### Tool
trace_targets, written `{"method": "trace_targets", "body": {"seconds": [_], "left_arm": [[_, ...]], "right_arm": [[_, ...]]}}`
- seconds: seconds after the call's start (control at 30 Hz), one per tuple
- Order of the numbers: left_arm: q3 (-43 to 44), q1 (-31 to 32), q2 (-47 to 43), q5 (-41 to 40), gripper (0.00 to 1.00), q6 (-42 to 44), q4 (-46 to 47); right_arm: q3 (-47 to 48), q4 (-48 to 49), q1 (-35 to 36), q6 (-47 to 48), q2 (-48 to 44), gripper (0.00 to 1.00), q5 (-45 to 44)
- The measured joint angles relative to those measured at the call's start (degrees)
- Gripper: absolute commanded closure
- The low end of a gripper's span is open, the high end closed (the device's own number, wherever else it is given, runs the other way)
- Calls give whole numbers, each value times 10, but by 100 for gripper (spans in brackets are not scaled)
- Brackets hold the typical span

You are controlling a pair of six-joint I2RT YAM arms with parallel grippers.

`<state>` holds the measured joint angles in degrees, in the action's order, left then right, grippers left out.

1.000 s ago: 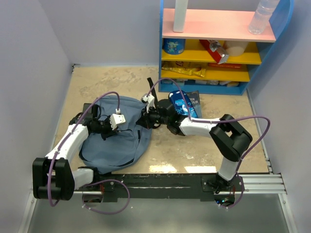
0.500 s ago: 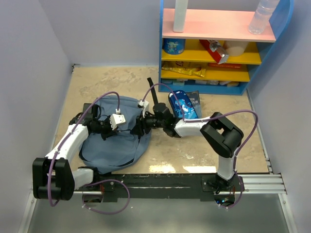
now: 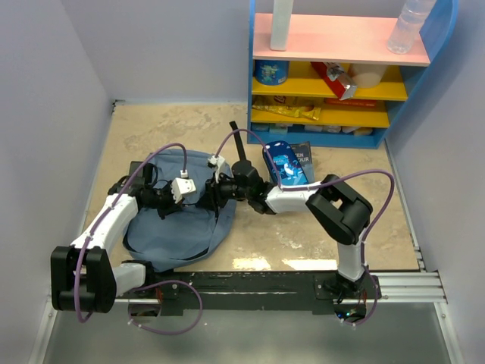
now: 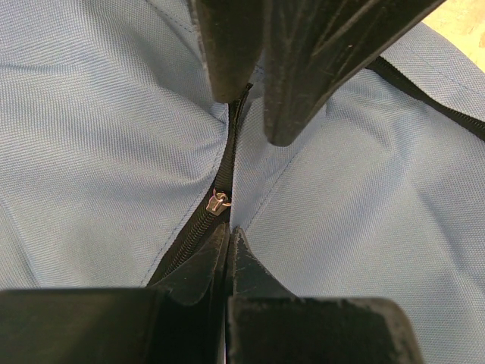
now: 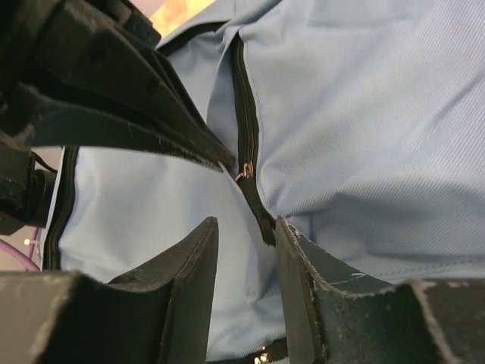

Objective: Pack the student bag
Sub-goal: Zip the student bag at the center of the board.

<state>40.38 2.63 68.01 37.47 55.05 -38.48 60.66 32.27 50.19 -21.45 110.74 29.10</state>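
Left gripper [image 4: 229, 233]: we are seeing its fingers pressed together to a point, the tips resting on the zipper [image 4: 236, 144] of the student bag [image 3: 170, 227]. Whether they are pinching any cloth, we cannot tell. The small metal zipper pull [image 4: 219, 202] is lying just beyond those tips, and neither gripper is touching it.

Right gripper [image 5: 245, 221]: its fingers are standing parted by a narrow gap, straddling the same zipper line from the opposite side. Blue cloth is showing between them, and nothing is clamped.

The two grippers are facing each other tip to tip with the pull between them, so each is crowding the other's approach.

The bag is lying on the table [image 3: 303, 227], left of centre, just ahead of the left arm. A black strap [image 3: 241, 144] is trailing from its far right edge.

Just right of the bag, a blue pouch [image 3: 282, 161] is resting on a dark book [image 3: 305, 154]. We are finding the white lettering on the cover too small to read.

Farther back, a blue shelf [image 3: 252, 76] is holding a blue can [image 3: 270, 72] and yellow packets [image 3: 288, 112], with a clear bottle [image 3: 409, 24] on its pink top. Their labels are not legible.
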Motion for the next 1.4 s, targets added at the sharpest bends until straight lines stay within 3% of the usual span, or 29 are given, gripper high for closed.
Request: {"method": "trace_targets", "body": {"seconds": [0.67,0.93,1.4], "left_arm": [[0,0,0,0,100,0,0],[0,0,0,0,100,0,0],[0,0,0,0,100,0,3]], "right_arm": [[21,-19,0,10,14,75,-16],[21,-23,0,14,14,100,-16],[10,-45,-6,25,-2,100,-26]]}}
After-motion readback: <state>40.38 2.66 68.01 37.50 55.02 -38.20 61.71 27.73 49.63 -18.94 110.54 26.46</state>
